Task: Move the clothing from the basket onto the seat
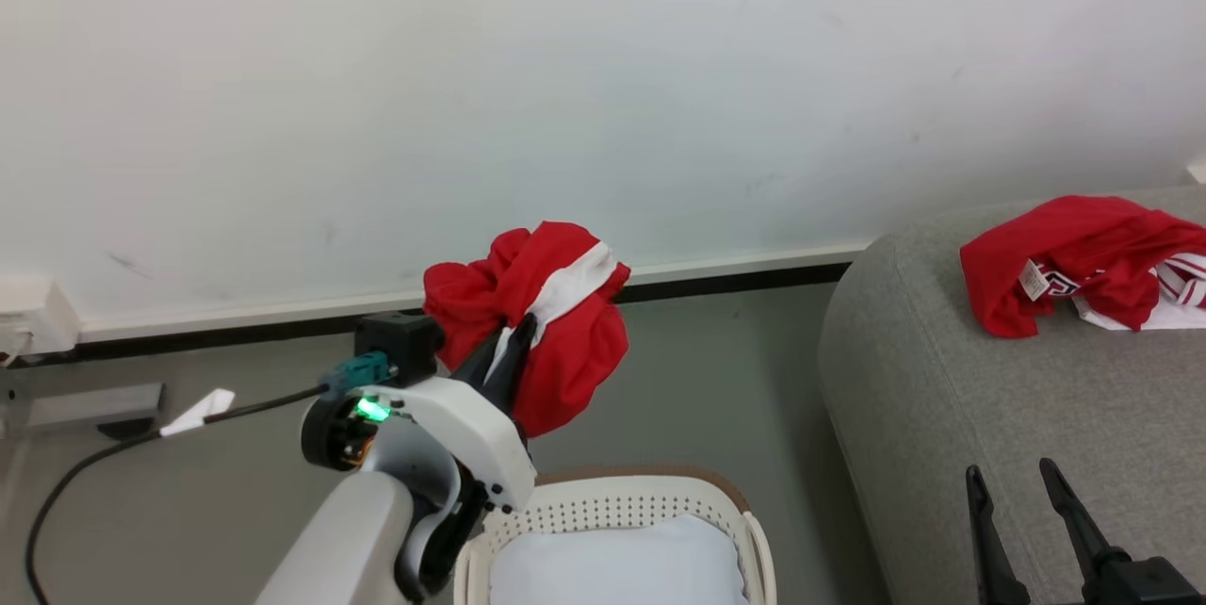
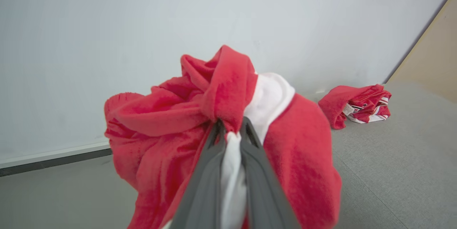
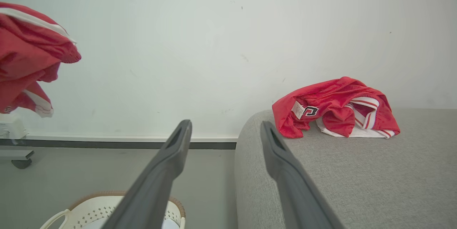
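Observation:
My left gripper point(image 1: 516, 341) is shut on a bunched red garment with white trim point(image 1: 542, 332), held in the air above the floor and beyond the basket point(image 1: 612, 503). In the left wrist view the same garment point(image 2: 178, 132) wraps the gripper point(image 2: 232, 129), whose fingers pinch a white fold. A second red garment point(image 1: 1083, 261) with a white label lies on the grey seat point(image 1: 942, 379) at the right; it also shows as a red heap point(image 3: 335, 109) in the right wrist view. My right gripper point(image 1: 1008, 478) stands open, holding nothing, over the seat's front edge point(image 3: 250, 172).
A white flat pad point(image 1: 612, 563) lies inside the basket. A white wall with a dark skirting strip point(image 1: 735, 280) runs behind. A black cable point(image 1: 94, 464) trails from the left arm over the grey floor, near a low fixture point(image 1: 75, 402) at the far left.

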You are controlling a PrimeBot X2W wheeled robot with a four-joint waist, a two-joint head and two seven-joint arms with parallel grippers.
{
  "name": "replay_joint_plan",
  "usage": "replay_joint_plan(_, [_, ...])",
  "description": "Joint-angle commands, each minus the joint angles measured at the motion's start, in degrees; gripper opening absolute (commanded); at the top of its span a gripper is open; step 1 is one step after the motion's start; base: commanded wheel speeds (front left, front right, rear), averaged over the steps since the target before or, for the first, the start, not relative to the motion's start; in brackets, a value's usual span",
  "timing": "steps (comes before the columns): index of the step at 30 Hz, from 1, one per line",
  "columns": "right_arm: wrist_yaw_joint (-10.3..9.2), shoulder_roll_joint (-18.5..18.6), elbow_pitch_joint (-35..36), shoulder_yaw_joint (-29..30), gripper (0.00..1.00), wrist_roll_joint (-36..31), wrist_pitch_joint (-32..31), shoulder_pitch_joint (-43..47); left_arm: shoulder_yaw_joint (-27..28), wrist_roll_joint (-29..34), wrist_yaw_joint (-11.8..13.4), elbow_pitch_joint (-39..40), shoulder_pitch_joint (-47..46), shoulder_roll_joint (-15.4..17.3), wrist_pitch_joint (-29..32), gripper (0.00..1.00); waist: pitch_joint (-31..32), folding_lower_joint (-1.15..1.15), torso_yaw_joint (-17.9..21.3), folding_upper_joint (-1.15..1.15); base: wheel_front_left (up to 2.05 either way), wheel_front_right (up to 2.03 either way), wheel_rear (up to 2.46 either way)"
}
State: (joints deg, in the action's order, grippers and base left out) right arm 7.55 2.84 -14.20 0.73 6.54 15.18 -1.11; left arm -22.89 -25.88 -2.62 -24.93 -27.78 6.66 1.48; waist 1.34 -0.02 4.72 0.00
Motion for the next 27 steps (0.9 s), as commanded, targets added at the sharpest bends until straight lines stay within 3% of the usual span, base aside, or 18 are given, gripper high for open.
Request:
replay_joint_plan(1, [-0.13,0.1,-0.1,0.0,1.0,-0.1,0.0,1.3,0.4,-0.6,0.7,4.3,2.2,1.1,1.6,0.0,1.2,0.02,-0.5,0.0,0.0,0.0,0.0])
replay_joint_plan(12, [-0.13,0.1,0.0,-1.2,1.0,-0.1,-0.1,1.8,1.4,-2.4,4.3,22.1,8.3,4.5,8.6,0.0,1.9,0.02,-0.3,0.0,0.0,0.0,0.0])
replay_joint_plan(21, [-0.13,0.1,1.2,-3.3,1.0,-3.8,0.0,-0.3,0.9,-2.5,5.4,25.1,10.0,5.0,10.0,0.0,1.3,0.02,0.2,0.0,0.0,0.0,0.0])
replay_joint_plan(27, [-0.13,1.7,2.1,-10.4,1.0,-7.7,0.0,-4.2,0.4,-2.5,5.3,25.7,10.3,5.0,10.3,0.0,1.1,0.02,0.8,0.0,0.0,0.0,0.0])
